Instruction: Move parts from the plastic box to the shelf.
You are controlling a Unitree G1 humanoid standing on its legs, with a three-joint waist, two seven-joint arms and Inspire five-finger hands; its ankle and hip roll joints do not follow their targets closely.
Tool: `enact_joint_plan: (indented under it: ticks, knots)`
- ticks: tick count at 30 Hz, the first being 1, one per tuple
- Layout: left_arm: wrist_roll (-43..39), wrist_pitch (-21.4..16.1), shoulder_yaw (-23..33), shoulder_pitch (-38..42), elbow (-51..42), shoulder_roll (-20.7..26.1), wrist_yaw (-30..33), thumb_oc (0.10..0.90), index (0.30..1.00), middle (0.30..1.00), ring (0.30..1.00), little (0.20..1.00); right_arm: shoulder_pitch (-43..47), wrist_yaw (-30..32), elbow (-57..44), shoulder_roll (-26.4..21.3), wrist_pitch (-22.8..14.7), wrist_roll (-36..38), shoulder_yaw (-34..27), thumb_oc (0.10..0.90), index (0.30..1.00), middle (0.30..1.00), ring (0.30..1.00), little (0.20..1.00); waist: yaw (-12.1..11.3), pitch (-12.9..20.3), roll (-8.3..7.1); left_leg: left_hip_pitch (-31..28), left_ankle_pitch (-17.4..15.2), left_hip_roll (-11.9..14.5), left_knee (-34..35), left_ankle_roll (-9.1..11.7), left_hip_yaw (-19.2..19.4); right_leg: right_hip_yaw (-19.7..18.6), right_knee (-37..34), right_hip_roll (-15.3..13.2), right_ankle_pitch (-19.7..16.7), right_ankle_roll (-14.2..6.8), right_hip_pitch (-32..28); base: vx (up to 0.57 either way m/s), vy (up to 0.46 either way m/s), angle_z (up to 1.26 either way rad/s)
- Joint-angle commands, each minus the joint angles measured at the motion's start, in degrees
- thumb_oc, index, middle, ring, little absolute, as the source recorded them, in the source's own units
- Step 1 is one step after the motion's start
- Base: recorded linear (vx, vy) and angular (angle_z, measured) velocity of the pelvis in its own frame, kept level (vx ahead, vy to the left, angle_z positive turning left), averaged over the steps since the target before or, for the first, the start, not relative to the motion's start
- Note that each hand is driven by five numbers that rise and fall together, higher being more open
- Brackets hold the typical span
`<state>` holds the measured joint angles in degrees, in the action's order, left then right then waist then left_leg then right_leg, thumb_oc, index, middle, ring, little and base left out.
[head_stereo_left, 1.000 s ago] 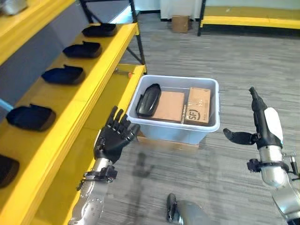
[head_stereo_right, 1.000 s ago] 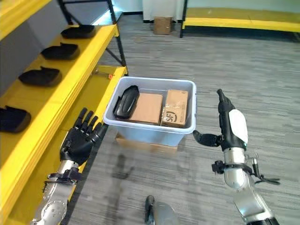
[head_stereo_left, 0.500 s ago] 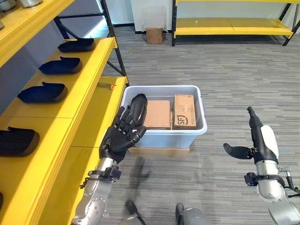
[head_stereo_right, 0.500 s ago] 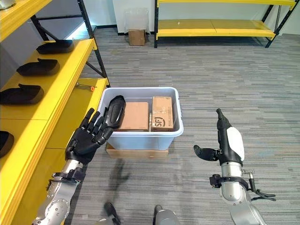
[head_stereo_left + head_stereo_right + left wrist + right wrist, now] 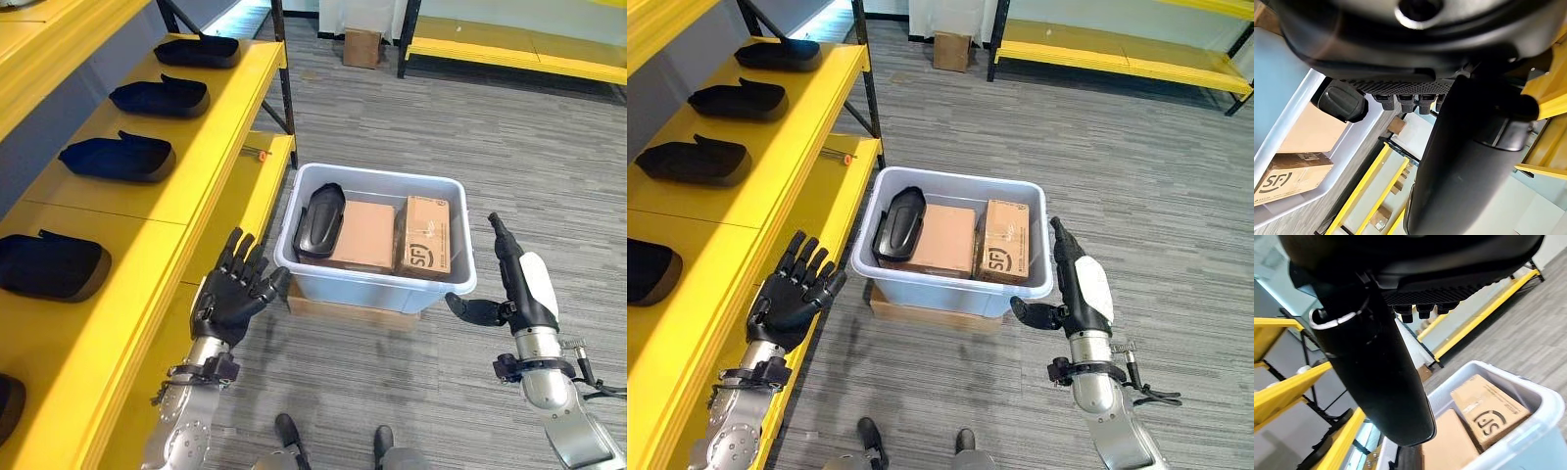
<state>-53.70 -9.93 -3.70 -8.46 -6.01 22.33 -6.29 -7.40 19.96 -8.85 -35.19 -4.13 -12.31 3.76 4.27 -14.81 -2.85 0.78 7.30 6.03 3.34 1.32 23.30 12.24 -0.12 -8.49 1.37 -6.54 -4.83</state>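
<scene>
1. On the yellow shelf (image 5: 211, 147): a row of black parts (image 5: 116, 158) already laid out along its length, well apart from one another, with more at the near end partly cut off by the view's edge. Judging by that row, a good share of the moving done.
2. In the plastic box (image 5: 377, 284) on the floor: one black part (image 5: 319, 219) left, leaning at the box's left end against a flat cardboard carton (image 5: 361, 235); beside that, a second, narrower carton (image 5: 422, 237) on the right. Whether the cartons count as parts to move: cannot tell.
3. Under the box: a flat piece of cardboard (image 5: 348, 303), showing along its near edge.
4. Left hand (image 5: 231, 294): fingers spread and straight, holding nothing, raised between the shelf's lower level and the box's left wall, near both but touching neither.
5. Right hand (image 5: 514, 284): fingers straight and pointing forward, thumb out toward the box, empty, just beside the box's right near corner.
6. Left to do, as a judgement: reach into the box, take the remaining black part, and set it on the shelf. No pick begun yet.
</scene>
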Motion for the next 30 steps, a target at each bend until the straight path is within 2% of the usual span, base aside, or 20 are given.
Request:
enact_joint_plan:
  ticks: [1, 4, 6, 8, 9, 11, 12, 13, 14, 15, 16, 17, 19, 21, 25, 30]
  knots:
    - [-0.15, -2.44, 2.72, 3.65, -7.16, 3.33, -7.03, 0.900, 1.000, 1.000, 1.000, 1.000, 7.00, 4.09, -5.95, -1.57, -6.40, -0.08, -0.88, 0.900, 1.000, 1.000, 1.000, 1.000, -1.12, 3.28, 0.18, 1.42, -6.14, 3.62, -5.57, 2.20, -2.09, 3.23, 8.95, 0.75, 5.68, 0.29, 2.27, 0.15, 0.113, -0.01]
    - [-0.30, -1.75, 2.78, 3.79, -6.63, 3.70, -7.72, 0.900, 1.000, 1.000, 1.000, 1.000, 7.57, 3.91, -5.36, -1.62, -6.00, -0.81, -0.55, 0.900, 1.000, 1.000, 1.000, 1.000, -1.20, 3.19, 0.28, 1.37, -6.95, 3.31, -6.72, 1.34, -2.08, 3.28, 12.12, 0.85, 7.29, 0.57, 2.40, 0.13, 0.121, -0.03]
    - [-0.56, -2.55, 3.12, 3.81, -6.16, 3.81, -8.03, 0.900, 1.000, 1.000, 1.000, 1.000, 7.62, 4.97, -5.50, -1.73, -5.25, -1.87, -0.89, 0.900, 1.000, 1.000, 1.000, 1.000, -1.36, 3.17, 0.43, 0.96, -7.42, 2.87, -6.99, 0.50, -1.84, 3.82, 15.77, 0.82, 8.77, 0.57, 2.79, 0.16, 0.173, -0.03]
    - [-0.90, -0.73, 3.78, 3.52, -6.62, 4.13, -8.22, 0.900, 1.000, 1.000, 1.000, 1.000, 8.27, 5.57, -5.10, -1.07, -4.08, -0.98, -1.01, 0.900, 1.000, 1.000, 1.000, 1.000, -1.89, 2.75, 0.74, -0.25, -7.75, 1.77, -5.79, -1.05, -1.40, 4.79, 26.69, -0.24, 8.59, -1.16, 5.92, 0.14, 0.172, -0.12]
    - [-0.27, -0.31, 3.77, 3.43, -6.77, 4.10, -8.27, 0.900, 1.000, 1.000, 1.000, 1.000, 8.62, 5.76, -5.01, -0.79, -4.08, -1.22, -0.82, 0.900, 1.000, 1.000, 1.000, 1.000, -1.92, 2.36, 1.12, -1.20, -7.70, 1.75, -4.89, -1.51, -1.35, 5.22, 32.39, -0.69, 7.11, -2.31, 8.36, 0.13, 0.064, -0.36]
    - [0.36, -0.11, 3.75, 2.06, -7.29, 3.77, -7.60, 0.900, 1.000, 1.000, 1.000, 1.000, 8.21, 5.50, -5.48, -0.26, -4.12, -1.08, -1.34, 0.900, 1.000, 1.000, 1.000, 1.000, -1.98, 1.64, 0.85, -2.99, -7.67, 0.92, -3.67, -1.67, -0.45, 5.74, 33.54, -2.32, 3.71, -3.34, 10.91, 0.15, -0.065, -0.53]
    - [-1.00, -1.33, 3.97, 0.79, -7.67, 3.84, -6.23, 0.900, 1.000, 1.000, 1.000, 1.000, 7.47, 4.37, -5.82, 0.42, -4.68, -1.34, -1.60, 0.900, 1.000, 1.000, 1.000, 1.000, -2.24, 1.28, 0.90, -4.47, -7.88, 0.88, -3.20, -1.09, 0.25, 6.66, 28.80, -5.20, 1.01, -3.20, 11.73, 0.12, -0.133, -0.49]
    - [-1.02, -1.54, 3.99, 0.72, -7.70, 3.87, -6.06, 0.900, 1.000, 1.000, 1.000, 1.000, 7.42, 4.23, -5.84, 0.52, -4.67, -1.39, -1.59, 0.900, 1.000, 1.000, 1.000, 1.000, -2.28, 1.22, 0.95, -4.64, -7.92, 0.98, -3.17, -1.01, 0.32, 6.77, 28.10, -5.32, 0.72, -3.19, 11.64, 0.14, -0.280, -0.46]
    - [-1.42, -2.47, 4.46, 0.41, -7.83, 4.10, -5.30, 0.900, 1.000, 1.000, 1.000, 1.000, 7.23, 3.75, -6.11, 1.05, -4.88, -1.88, -1.53, 0.900, 1.000, 1.000, 1.000, 1.000, -2.43, 0.97, 0.76, -5.13, -8.41, 1.59, -3.16, -0.36, 0.60, 7.55, 21.47, -7.46, -1.81, -3.41, 12.00, 0.13, -0.579, -0.56]
    - [-0.97, -1.97, 4.48, 1.01, -8.09, 4.78, -5.90, 0.900, 1.000, 1.000, 1.000, 1.000, 6.44, 5.18, -6.57, 1.67, -4.30, -2.05, -1.06, 0.900, 1.000, 1.000, 1.000, 1.000, -1.72, 0.29, -0.72, -5.78, -10.72, 2.56, -3.56, 0.61, 0.06, 4.82, 9.61, -11.22, -11.64, -6.34, 14.95, 0.14, -0.574, -0.44]
    - [-0.90, -1.91, 4.45, 1.01, -8.19, 4.84, -5.84, 0.900, 1.000, 1.000, 1.000, 1.000, 6.44, 5.29, -6.52, 1.77, -4.21, -2.02, -0.96, 0.900, 1.000, 1.000, 1.000, 1.000, -1.79, 0.16, -0.80, -5.91, -11.24, 2.57, -3.80, 0.53, 0.15, 4.24, 9.60, -11.53, -12.17, -6.75, 15.29, 0.16, -0.650, -0.20]
    - [-0.70, -2.30, 3.91, 1.07, -8.60, 4.97, -4.65, 0.900, 1.000, 1.000, 1.000, 1.000, 5.34, 4.94, -6.69, 2.04, -3.98, -1.53, -1.51, 0.900, 1.000, 1.000, 1.000, 1.000, -1.16, 0.24, -0.65, -5.78, -11.26, 4.28, -4.41, 1.55, -0.88, 2.08, 5.96, -9.77, -8.71, -7.45, 12.82, 0.10, -0.281, 0.15]
    - [-0.92, -2.37, 3.73, 1.05, -8.26, 4.77, -4.04, 0.900, 1.000, 1.000, 1.000, 1.000, 4.39, 4.61, -6.69, 2.02, -4.23, -1.77, -1.92, 0.900, 1.000, 1.000, 1.000, 1.000, -0.99, 0.70, -0.67, -5.21, -10.69, 4.58, -4.48, 1.96, -1.51, 1.60, 4.01, -9.26, -8.58, -7.45, 11.86, 0.11, -0.288, 0.48]
    - [-1.17, -2.73, 3.20, 0.26, -9.09, 3.82, -4.10, 0.900, 1.000, 1.000, 1.000, 1.000, 4.36, 4.02, -5.74, 1.22, -2.79, -1.82, -1.29, 0.900, 1.000, 1.000, 1.000, 1.000, -1.41, 1.76, -0.02, -4.75, -8.23, 6.74, -4.09, 4.77, 0.27, 4.67, 1.52, -8.06, -6.83, -6.83, 8.20, 0.15, -0.282, 0.72]
    - [-0.83, -2.46, 3.08, -0.65, -10.43, 3.67, -3.53, 0.900, 1.000, 1.000, 1.000, 1.000, 4.26, 4.22, -5.74, -0.31, -1.69, -0.55, -1.00, 0.900, 1.000, 1.000, 1.000, 1.000, -1.16, 2.30, 0.43, -4.68, -7.51, 7.95, -4.06, 5.58, 0.44, 5.55, 1.17, -7.03, -5.54, -5.66, 6.82, 0.09, -0.105, -0.03]
    - [-3.04, -1.89, 3.81, -0.97, -10.56, 3.93, -3.01, 0.900, 1.000, 1.000, 1.000, 1.000, 4.05, 3.38, -6.05, -1.94, -2.89, 0.44, -0.69, 0.900, 1.000, 1.000, 1.000, 1.000, -0.34, 2.60, 0.92, -4.49, -6.97, 9.42, -4.70, 5.73, 0.78, 5.25, 2.49, -6.00, -3.90, -4.11, 6.82, 0.06, -0.059, -0.15]
